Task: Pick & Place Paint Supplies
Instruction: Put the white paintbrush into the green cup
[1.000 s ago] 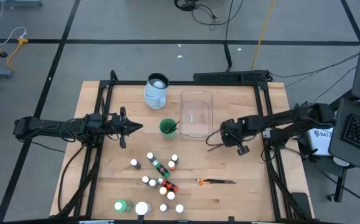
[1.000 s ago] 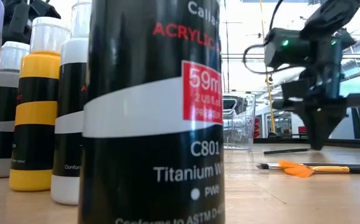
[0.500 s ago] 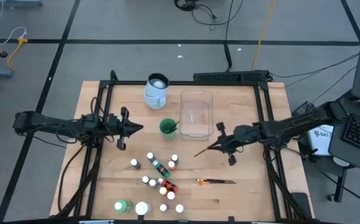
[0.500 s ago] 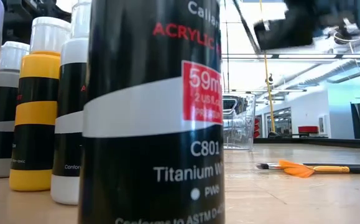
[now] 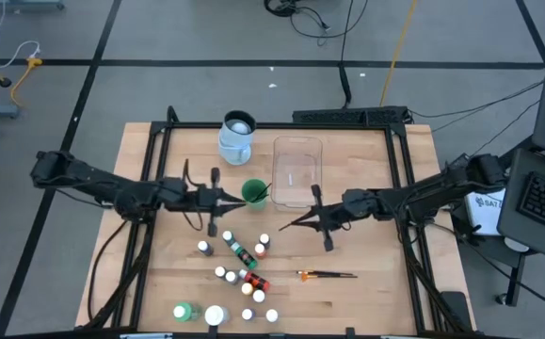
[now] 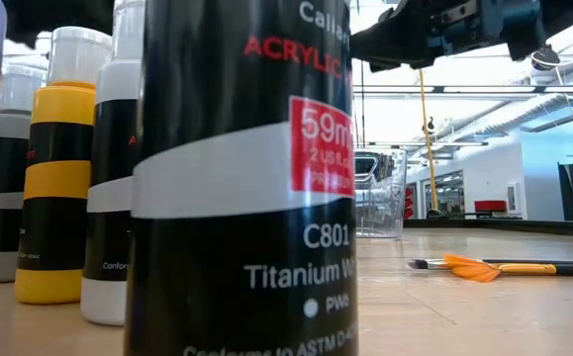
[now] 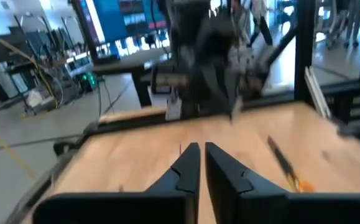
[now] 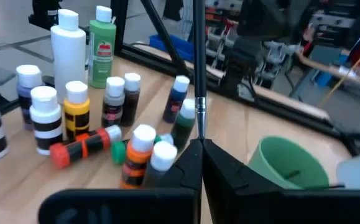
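Nearest the low camera stands a black Titanium White acrylic bottle (image 6: 246, 178), with a yellow bottle (image 6: 56, 168) beside it. Beyond the bottles an orange-tipped brush (image 5: 327, 275) lies on the table (image 5: 376, 292). The right gripper (image 5: 312, 221), clamped on a thin dark brush (image 8: 198, 68), hovers beside the green cup (image 5: 253, 193). Opposite, the left gripper (image 5: 225, 198) hangs nearly closed and empty, tips just beside that cup.

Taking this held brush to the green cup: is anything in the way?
Nothing visible. The right gripper holds the brush, with only bare table between it and the green cup. The left gripper sits at the cup's far side; the clear tub lies beside the path.
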`<state>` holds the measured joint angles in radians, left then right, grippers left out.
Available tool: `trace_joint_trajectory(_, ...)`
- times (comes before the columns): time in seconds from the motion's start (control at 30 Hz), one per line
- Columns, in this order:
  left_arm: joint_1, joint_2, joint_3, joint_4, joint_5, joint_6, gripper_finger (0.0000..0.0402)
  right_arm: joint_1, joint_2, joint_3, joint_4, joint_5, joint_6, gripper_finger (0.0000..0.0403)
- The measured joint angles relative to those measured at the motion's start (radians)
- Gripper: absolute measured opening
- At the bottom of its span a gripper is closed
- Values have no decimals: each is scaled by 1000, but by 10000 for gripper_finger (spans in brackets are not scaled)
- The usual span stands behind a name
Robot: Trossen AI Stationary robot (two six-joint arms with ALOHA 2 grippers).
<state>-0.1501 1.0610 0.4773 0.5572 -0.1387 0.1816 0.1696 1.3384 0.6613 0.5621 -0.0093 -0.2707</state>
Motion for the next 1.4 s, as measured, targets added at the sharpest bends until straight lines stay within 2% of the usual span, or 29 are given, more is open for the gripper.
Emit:
trace_joint_trajectory(0.1,1,65,72,-3,50,25,70,0,25,0,60,-3,-22,1)
trace_joint_trajectory(0.2,-1,128,135,2,113,53,117,-8,36,0,108,-58,-10,1)
trace_joint_trajectory(0.37,-7,226,216,6,122,109,195,-28,39,1,117,-97,41,1)
trace_joint_trajectory(0.5,-10,298,251,113,266,128,235,-40,39,1,104,-97,42,0)
trace_joint_trajectory(0.57,-14,326,263,174,306,121,244,-40,39,1,103,-97,30,0)
trace_joint_trajectory(0.7,-24,356,291,195,316,120,245,-40,39,1,101,-97,15,0)
trace_joint_trajectory(1.17,-19,380,320,217,324,125,200,-48,39,1,104,-91,-3,0)
trace_joint_trajectory(1.4,-19,380,320,220,323,137,193,-80,39,1,107,-42,44,0)
